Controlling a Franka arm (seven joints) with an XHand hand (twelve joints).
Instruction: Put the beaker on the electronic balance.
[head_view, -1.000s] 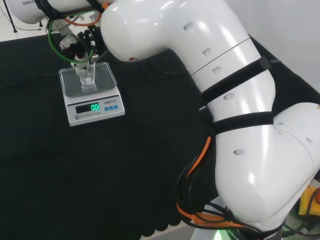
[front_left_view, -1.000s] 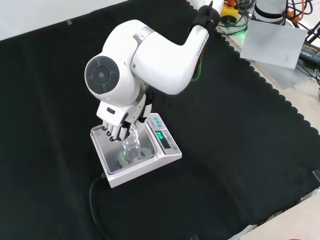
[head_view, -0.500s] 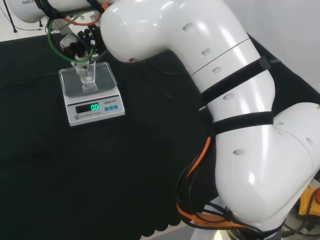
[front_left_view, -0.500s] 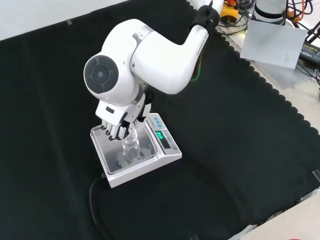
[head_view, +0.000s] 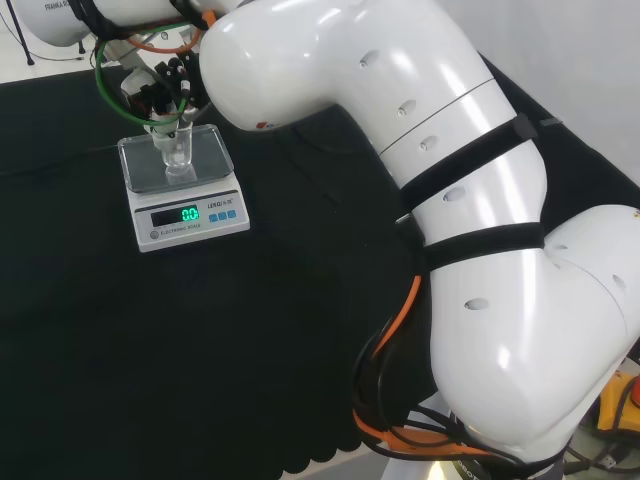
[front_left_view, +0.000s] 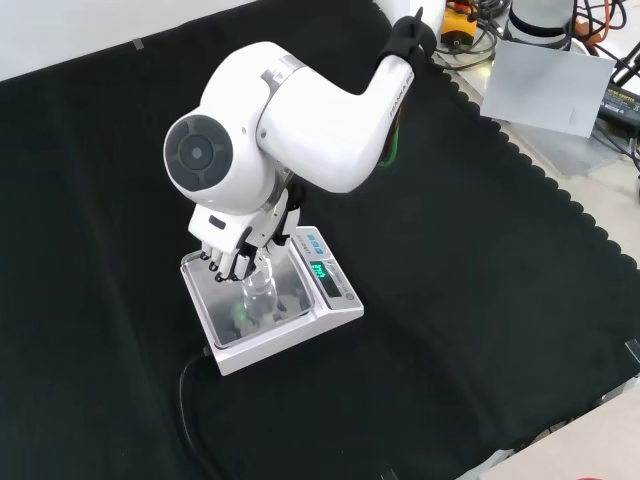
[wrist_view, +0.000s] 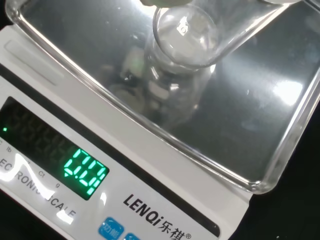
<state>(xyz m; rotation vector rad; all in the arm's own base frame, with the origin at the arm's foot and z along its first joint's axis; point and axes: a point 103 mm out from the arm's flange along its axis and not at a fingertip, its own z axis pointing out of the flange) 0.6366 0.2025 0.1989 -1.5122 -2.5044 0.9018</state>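
beaker (front_left_view: 260, 291): clear glass, upright just above balance (front_left_view: 335, 310) pan | hand (front_left_view: 232, 259): fingers curled round beaker

Robotics lab, by the look of it: bench (front_left_view: 480, 300) draped in black cloth with a scalloped edge, electronic balance (front_left_view: 275, 310) with a lit green display, clear glass beaker (front_left_view: 258, 292), and bundled cables (front_left_view: 475, 30) beyond the far corner.

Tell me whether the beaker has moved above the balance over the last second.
Yes. The beaker has shifted slightly left above the balance pan in the front view.
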